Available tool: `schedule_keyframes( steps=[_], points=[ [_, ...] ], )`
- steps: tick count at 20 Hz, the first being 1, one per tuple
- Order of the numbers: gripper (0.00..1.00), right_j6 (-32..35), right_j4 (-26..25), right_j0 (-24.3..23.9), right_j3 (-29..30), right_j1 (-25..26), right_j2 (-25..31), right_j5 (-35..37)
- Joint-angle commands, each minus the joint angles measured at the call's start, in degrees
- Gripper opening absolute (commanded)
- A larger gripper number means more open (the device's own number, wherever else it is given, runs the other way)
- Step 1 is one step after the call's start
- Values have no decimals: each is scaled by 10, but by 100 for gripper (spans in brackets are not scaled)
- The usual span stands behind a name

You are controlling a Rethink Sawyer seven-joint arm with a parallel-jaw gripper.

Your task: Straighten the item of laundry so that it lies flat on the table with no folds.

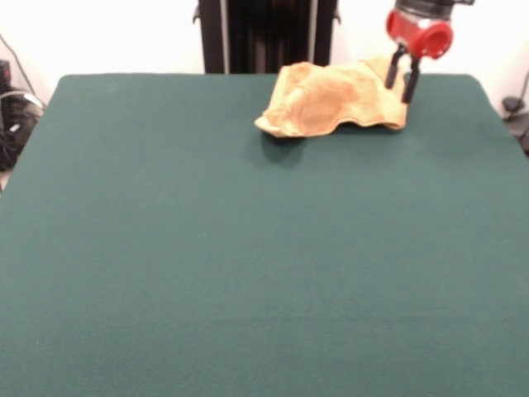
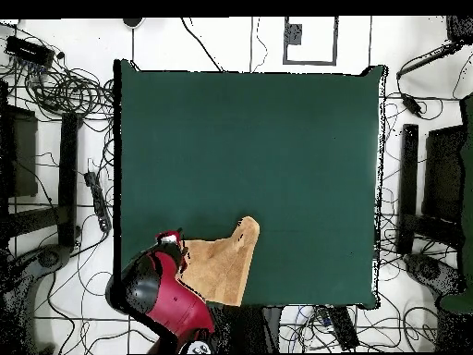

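Front view: on the dark green surface [image 1: 248, 248], a yellow-orange hand towel [image 1: 331, 103] lies rumpled and humped near the far edge, so the flattening looks barely begun. The claw [image 1: 402, 81], fingers parted and gripping nothing, hangs at the towel's right-hand end.

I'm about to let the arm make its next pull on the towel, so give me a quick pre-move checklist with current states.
1. Yellow-orange terry-cloth towel flat: not ok, rumpled with raised folds.
2. Towel fully on the dark green felt table: ok, though it lies near the edge.
3. End effector open: ok, its two fingers stand apart.
4. End effector at the towel's end: ok.
5. Fingers pinching cloth: no.
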Motion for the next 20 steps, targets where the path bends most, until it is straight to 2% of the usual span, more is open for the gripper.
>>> schedule_keyframes(
  steps=[1,7,11,14,17,20],
  points=[
    [100,106,33,-6,-55,-5,15,44],
    [100,110,-35,-64,-55,40,61,-9],
    [100,74,-20,-41,-71,62,24,17],
    [100,78,-44,-62,-76,75,42,0],
    [100,84,-39,-58,-74,69,42,14],
    [100,104,-51,-74,-69,63,63,10]
  ],
)
